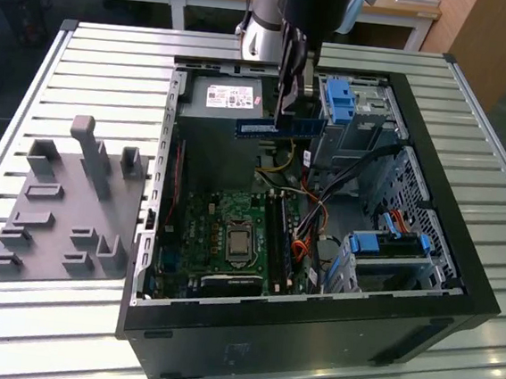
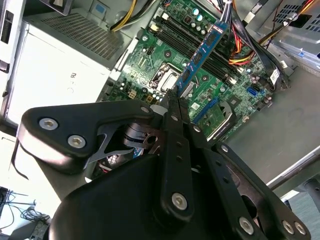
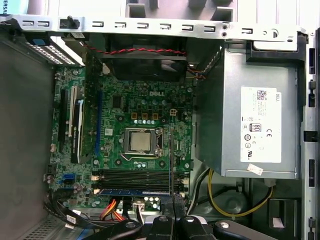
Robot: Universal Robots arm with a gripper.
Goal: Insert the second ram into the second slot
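Observation:
My gripper (image 1: 287,110) is shut on the second ram (image 1: 276,131), a thin blue board held level above the open computer case, over its back part near the power supply. In the second wrist view the ram (image 2: 202,52) sticks out from the closed fingertips of the gripper (image 2: 172,102), with the motherboard (image 2: 150,60) well below it. In the first wrist view the ram shows edge-on as a thin dark line (image 3: 172,160) crossing the black memory slots (image 3: 132,176). Another blue ram (image 3: 132,191) sits in the slot beside them.
The case (image 1: 462,254) lies open on a slatted metal table (image 1: 113,60). Inside are the power supply (image 1: 226,97), blue drive brackets (image 1: 338,99) (image 1: 382,247), orange and black cables (image 1: 306,239) and the processor socket (image 3: 140,141). A grey fixture plate (image 1: 62,216) lies at the exterior view's left.

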